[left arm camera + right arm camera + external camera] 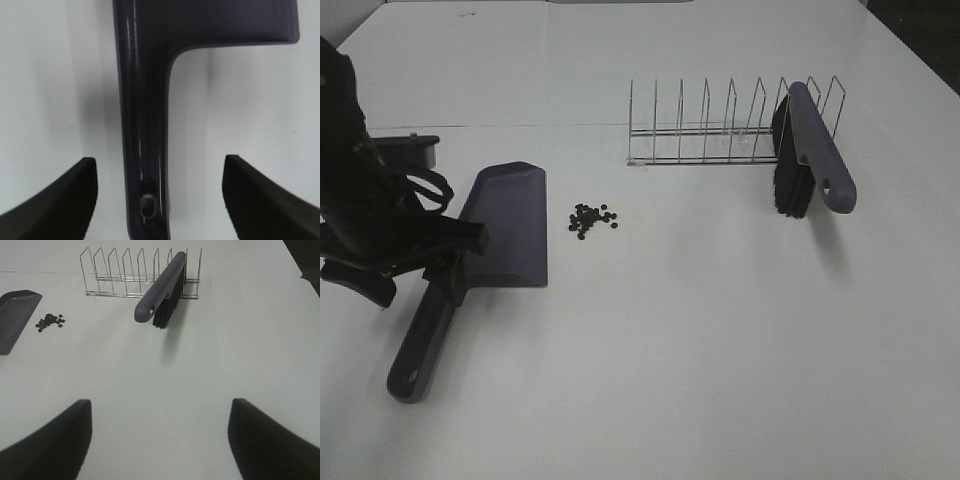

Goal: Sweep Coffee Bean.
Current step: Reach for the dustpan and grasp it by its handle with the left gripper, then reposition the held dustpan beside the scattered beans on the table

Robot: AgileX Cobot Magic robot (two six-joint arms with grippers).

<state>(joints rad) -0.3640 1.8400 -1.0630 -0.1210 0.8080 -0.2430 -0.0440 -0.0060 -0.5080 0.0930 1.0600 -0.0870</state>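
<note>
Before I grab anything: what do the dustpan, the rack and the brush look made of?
The dustpan: likely moulded plastic, grey-purple, smooth, with glossy streaks along the handle. The rack: thin silvery wire, probably metal. The brush: matching plastic-looking handle, dense black bristles, fibre unclear.

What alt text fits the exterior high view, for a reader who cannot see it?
The left gripper is open over the handle of a grey-purple dustpan on a white table, with a small cluster of coffee beans beside the pan. To the right, a brush leans in a wire rack.
</note>
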